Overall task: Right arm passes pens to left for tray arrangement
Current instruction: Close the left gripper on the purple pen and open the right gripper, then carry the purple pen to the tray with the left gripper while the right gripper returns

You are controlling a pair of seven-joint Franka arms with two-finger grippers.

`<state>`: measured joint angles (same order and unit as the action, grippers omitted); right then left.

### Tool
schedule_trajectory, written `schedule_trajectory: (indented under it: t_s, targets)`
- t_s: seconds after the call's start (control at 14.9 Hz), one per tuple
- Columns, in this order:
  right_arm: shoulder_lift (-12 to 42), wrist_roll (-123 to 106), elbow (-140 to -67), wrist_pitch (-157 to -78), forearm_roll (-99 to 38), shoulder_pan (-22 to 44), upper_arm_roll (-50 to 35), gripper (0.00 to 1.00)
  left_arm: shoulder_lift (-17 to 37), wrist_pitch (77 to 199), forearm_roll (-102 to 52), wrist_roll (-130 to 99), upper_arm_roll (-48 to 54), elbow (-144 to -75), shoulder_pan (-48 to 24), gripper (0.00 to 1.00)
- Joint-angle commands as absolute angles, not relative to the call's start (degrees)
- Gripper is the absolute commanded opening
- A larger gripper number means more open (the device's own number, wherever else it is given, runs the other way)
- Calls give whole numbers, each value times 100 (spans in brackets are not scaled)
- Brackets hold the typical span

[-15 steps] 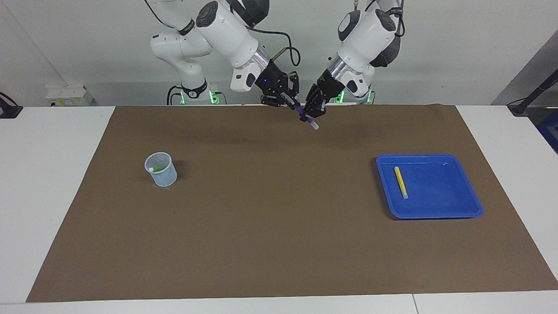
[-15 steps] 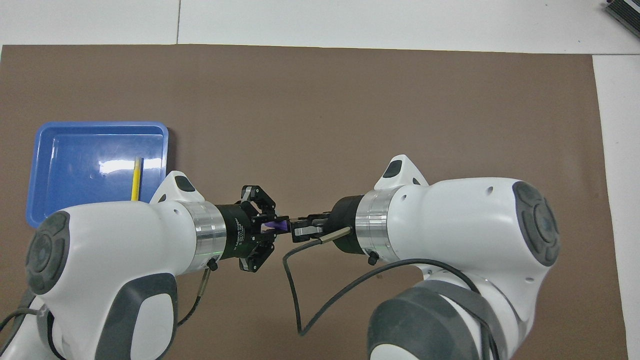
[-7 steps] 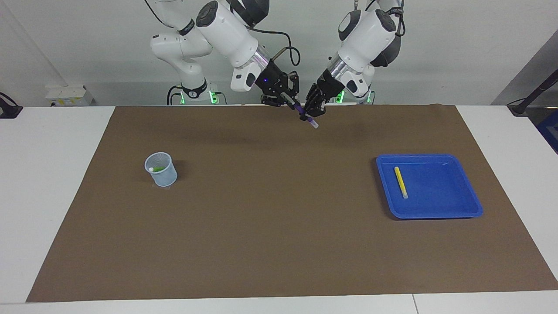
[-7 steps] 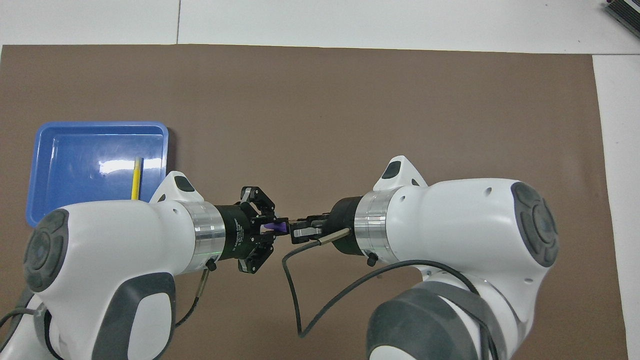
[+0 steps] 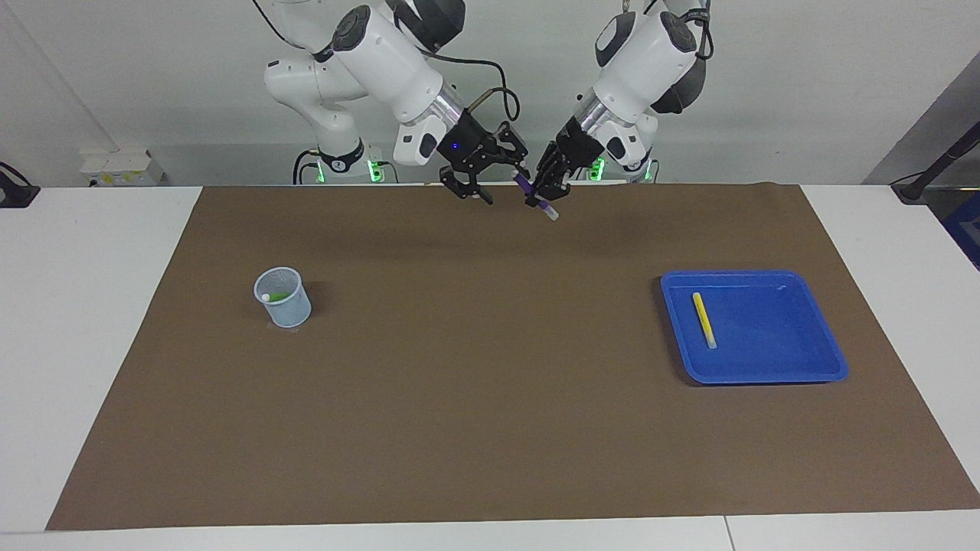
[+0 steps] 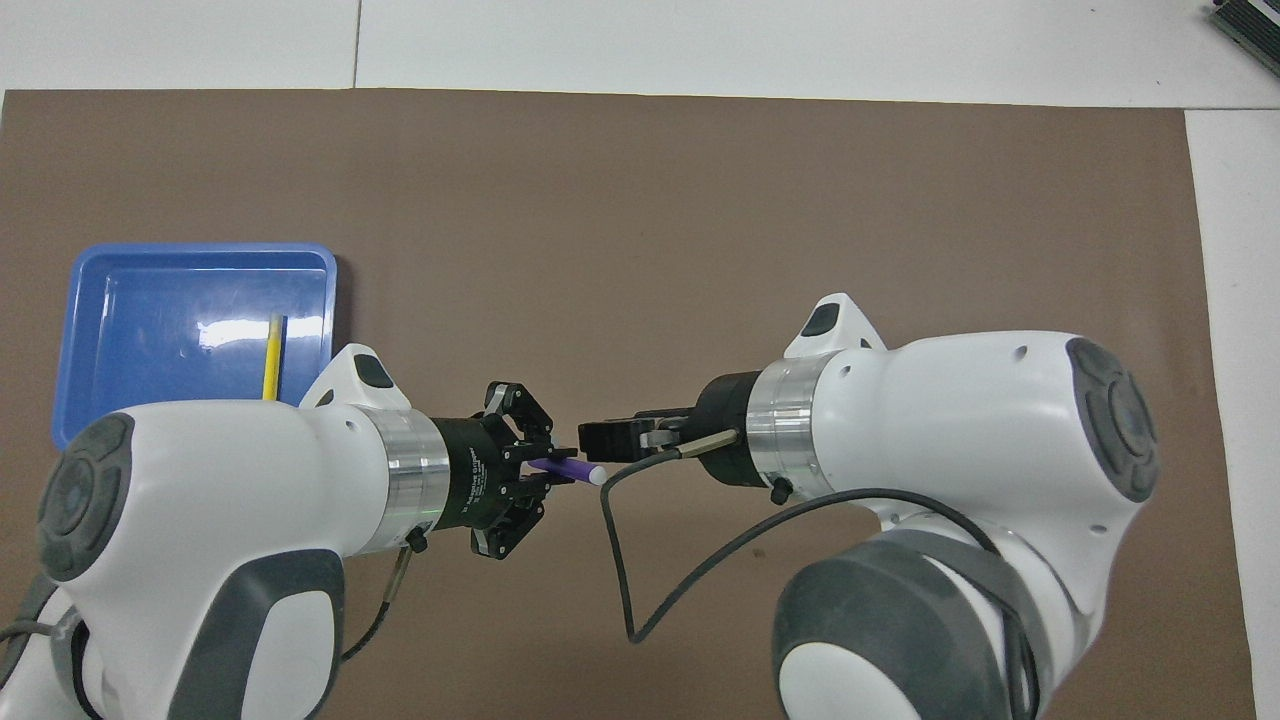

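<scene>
My left hand (image 5: 548, 193) is clamped on the purple pen (image 5: 534, 197), which slants down with its pale tip lowest, up in the air over the robots' edge of the brown mat (image 5: 490, 398). My right hand (image 5: 481, 170) hangs just beside it at about nine o'clock in the facing view, fingers spread and holding nothing (its small blue light shows on the wrist).

As I judge it, the handover of this second pen is just done. The yellow pen (image 5: 703, 319) already lies flat in the blue tray (image 5: 811, 367), which sits on the mat toward my left arm's end of the worktop, at roughly four o'clock from my left hand in the facing view. The green pen (image 5: 277, 296) stands in the pale mesh cup (image 5: 284, 300) toward my right arm's end, at about seven o'clock from my right hand. So one pen is placed, one is in transit, and one is not yet fetched; carrying the purple pen to the tray and laying it beside the yellow one is what I take to come next.

Against the frame a second ago: my right hand was then closed on the purple pen together with my left; now it has opened and drawn back toward its own side, leaving a clear gap. In the overhead view the pen's white tip (image 6: 595, 476) is bared between the hands. Tray, yellow pen and cup have not shifted.
</scene>
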<state>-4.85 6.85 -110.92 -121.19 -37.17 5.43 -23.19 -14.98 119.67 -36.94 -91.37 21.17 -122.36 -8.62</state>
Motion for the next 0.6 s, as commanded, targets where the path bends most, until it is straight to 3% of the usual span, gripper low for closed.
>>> schedule_trajectory:
  t_s: [0.0, 0.27, 0.54]
  targets:
    - [-598, 589, -11180, -11630, -3035, 28, -2329, 100, -1591, 11279, -3474, -8230, 2039, -12095, -564, 0]
    - [-685, 449, -11215, -10769, -1813, -421, -2320, 100, -1582, 10338, -2823, -6430, 2030, -11866, 16, 0]
    - [-905, -1435, -11732, -10617, -1189, -1403, -2312, 100, -1582, 9836, -2199, -4479, 2030, -11795, 640, 0]
